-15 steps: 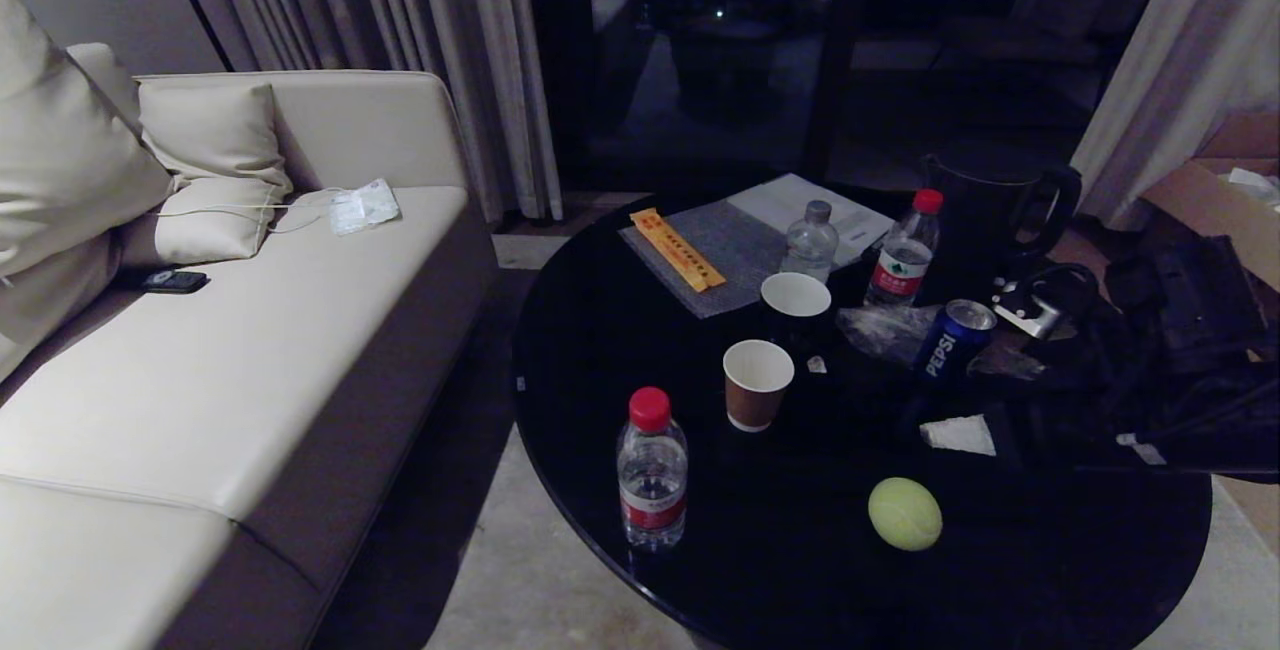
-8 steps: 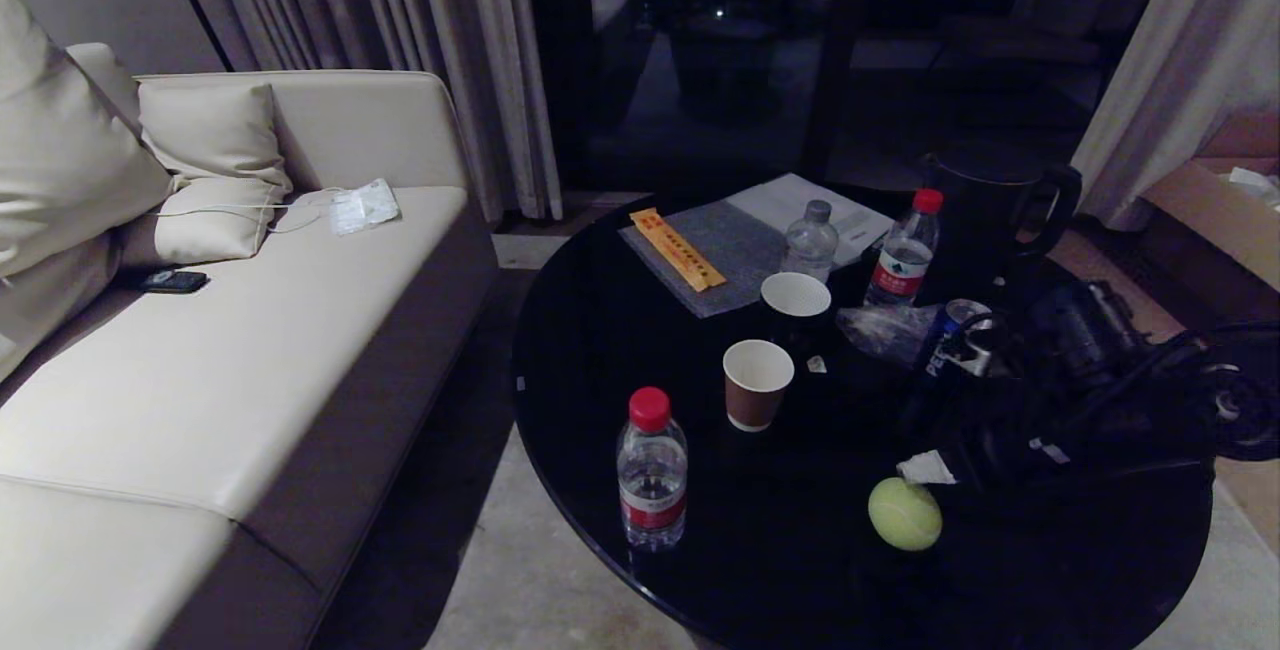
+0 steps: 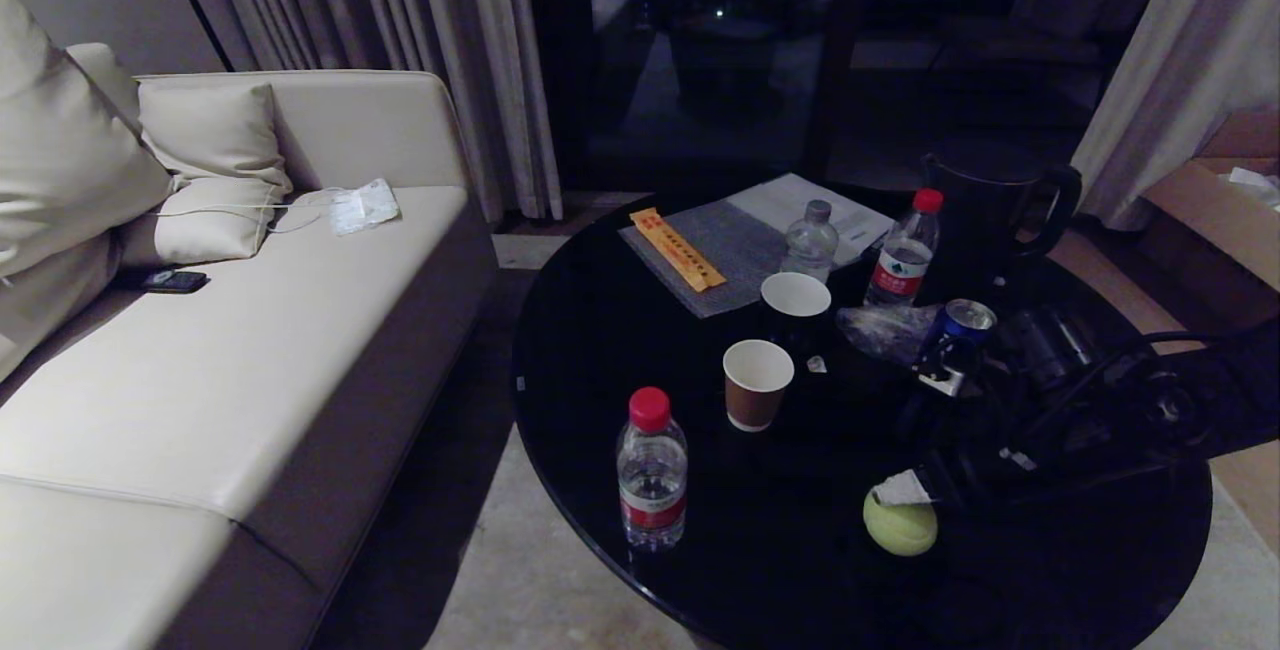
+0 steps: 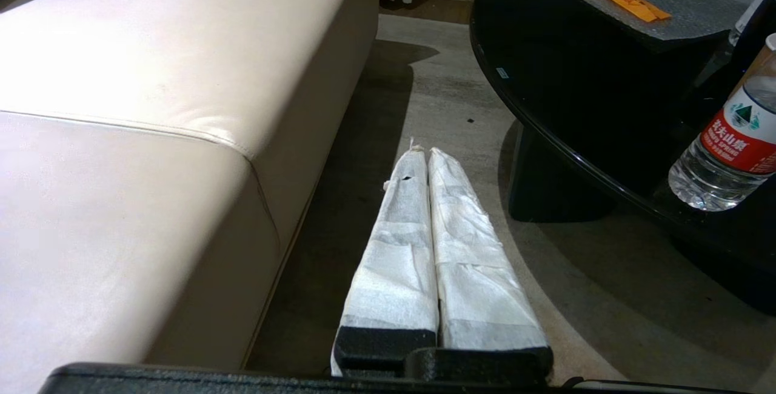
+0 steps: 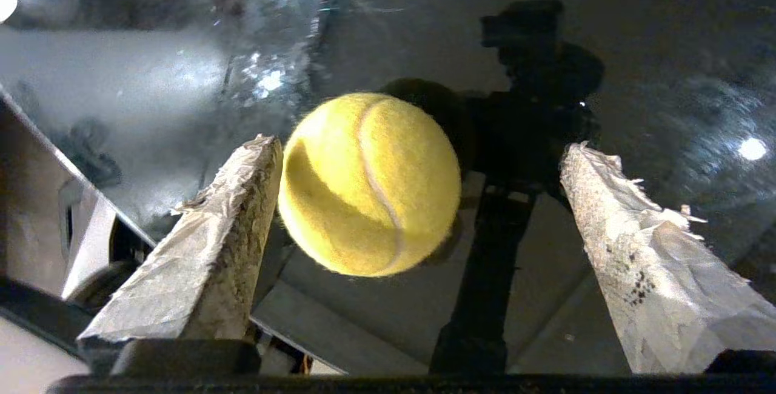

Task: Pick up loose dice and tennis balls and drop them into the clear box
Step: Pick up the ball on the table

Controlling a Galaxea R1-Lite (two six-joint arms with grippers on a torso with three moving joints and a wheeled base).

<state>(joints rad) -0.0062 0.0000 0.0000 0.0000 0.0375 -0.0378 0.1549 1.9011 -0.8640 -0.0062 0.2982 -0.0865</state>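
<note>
Tennis ball point(image 5: 370, 185) sits on the black glass surface point(image 3: 600, 330) near its front edge, w/ the right gripper point(image 5: 418, 163) over it, jaws spread wide either side; one finger just beside the felt, the other well apart. Likely light, springy, fuzzy, so good grip, but it rolls easily on slick glass. Best taken across the widest part, fingers on opposite sides. Round, so no long axis; seam gives no real heading. Left gripper point(image 4: 422, 157) parked high by the sofa point(image 4: 151, 109), jaws pressed together. Clear box not in view.

a living room or hotel lounge: cream sofa point(image 3: 250, 330) with cushions point(image 3: 215, 145), long curtains point(image 3: 440, 50), round black tabletop point(image 3: 600, 330).
</note>
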